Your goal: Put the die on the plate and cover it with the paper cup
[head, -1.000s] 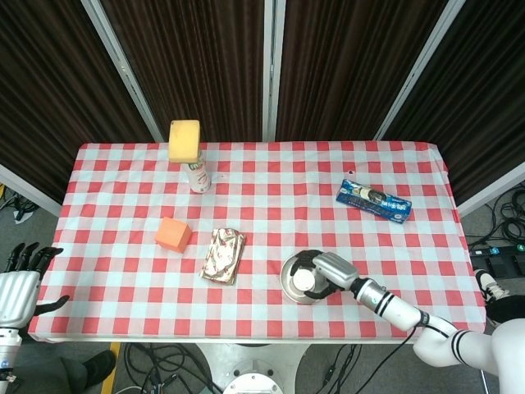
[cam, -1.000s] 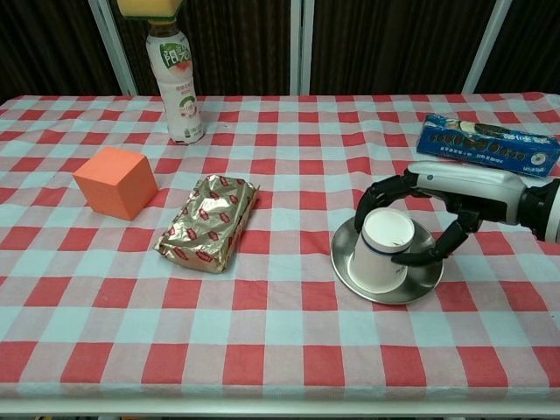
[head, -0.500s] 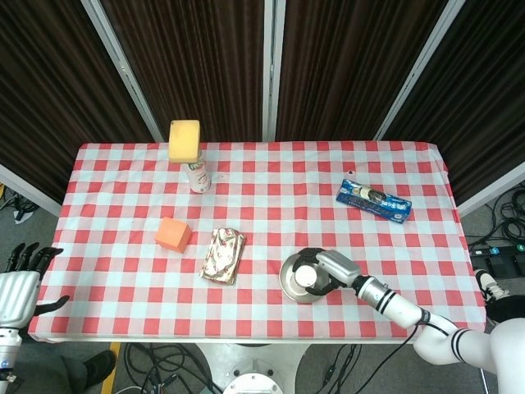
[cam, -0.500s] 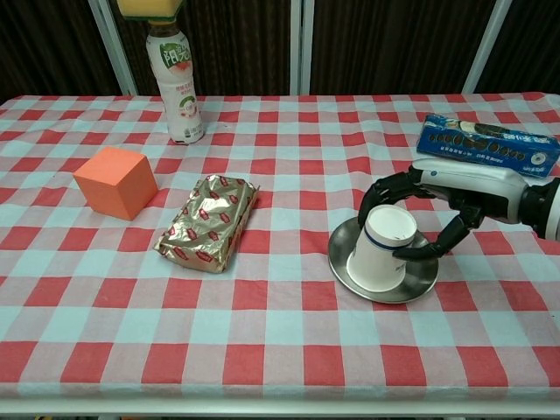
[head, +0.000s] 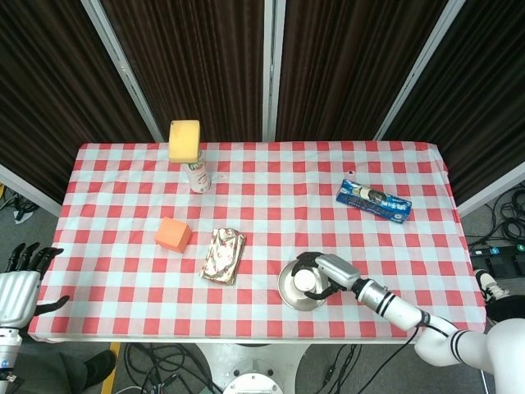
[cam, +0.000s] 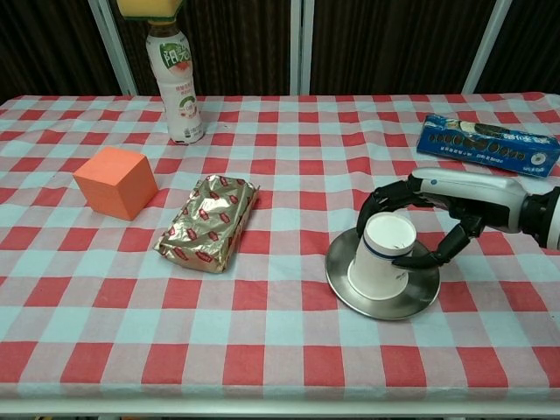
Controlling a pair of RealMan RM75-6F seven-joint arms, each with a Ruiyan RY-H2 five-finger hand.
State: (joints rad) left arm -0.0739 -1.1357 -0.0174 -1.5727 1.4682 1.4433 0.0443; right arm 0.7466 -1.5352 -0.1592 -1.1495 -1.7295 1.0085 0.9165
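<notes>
Paper cup (cam: 381,256) on plate (cam: 382,297)

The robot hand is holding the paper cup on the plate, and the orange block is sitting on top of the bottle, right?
Not quite. The right robot hand does hold the paper cup on the plate, but the orange block sits on the tablecloth. A yellow sponge tops the bottle, as the head view shows.

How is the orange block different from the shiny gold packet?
The orange block is a plain, matte cube with sharp edges; the gold packet is a crinkly, shiny foil wrapper with red print. The block stands taller, while the packet lies low and long. The block sits further left, the packet nearer the plate. Both rest untouched on the checked tablecloth.
</notes>
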